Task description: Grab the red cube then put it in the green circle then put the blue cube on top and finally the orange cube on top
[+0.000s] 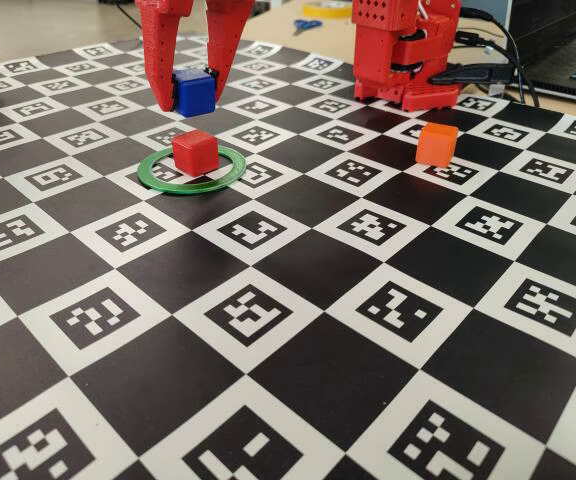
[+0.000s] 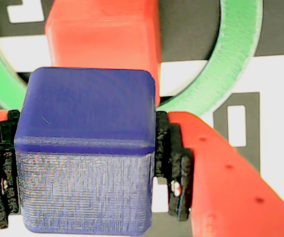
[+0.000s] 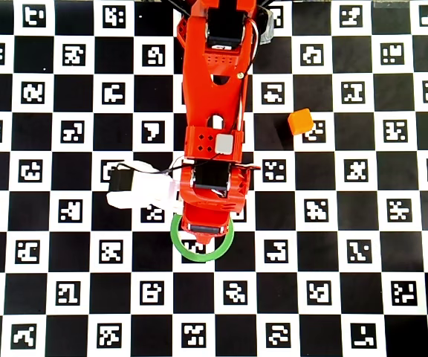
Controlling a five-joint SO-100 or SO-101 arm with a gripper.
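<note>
While clamped between the gripper (image 1: 194,97) jaws, blue cube (image 1: 194,92) above red cube (image 1: 195,152) inside green circle (image 1: 190,169).

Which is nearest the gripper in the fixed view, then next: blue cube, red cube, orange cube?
1. Blue cube: clamped in the gripper.
2. Red cube: just below, inside the green ring.
3. Orange cube: far off right, on the board.

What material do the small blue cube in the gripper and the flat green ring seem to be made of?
The small blue cube: probably 3D-printed plastic, matte, with fine layer lines on its side. The flat green ring: likely also matte plastic, with a slightly grainy surface and no shine.
</note>
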